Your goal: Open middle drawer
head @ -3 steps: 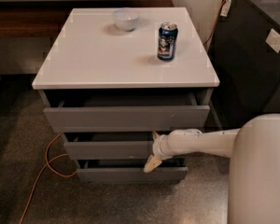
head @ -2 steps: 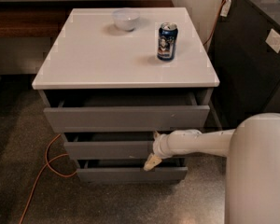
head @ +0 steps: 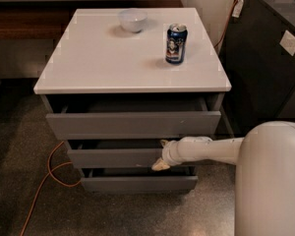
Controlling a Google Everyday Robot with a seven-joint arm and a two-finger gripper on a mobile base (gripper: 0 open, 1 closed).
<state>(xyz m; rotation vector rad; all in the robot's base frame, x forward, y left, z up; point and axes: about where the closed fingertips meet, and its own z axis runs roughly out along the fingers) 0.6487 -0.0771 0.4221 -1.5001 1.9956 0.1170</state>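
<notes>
A white-topped cabinet holds three grey handleless drawer fronts, all standing slightly out. The middle drawer (head: 115,158) is the mid-sized front, between the wide top drawer (head: 132,125) and the narrow bottom drawer (head: 137,184). My gripper (head: 162,154), at the end of a white arm reaching in from the right, is against the right end of the middle drawer front.
A blue soda can (head: 176,44) and a small white bowl (head: 132,19) stand on the cabinet top (head: 98,63). A dark cabinet (head: 270,58) stands close on the right. An orange cable (head: 46,181) lies on the floor at the left. My white base (head: 270,181) fills the lower right.
The gripper sits at about the same height on the middle drawer front as before. The drawers, the can and the bowl have not visibly moved.
</notes>
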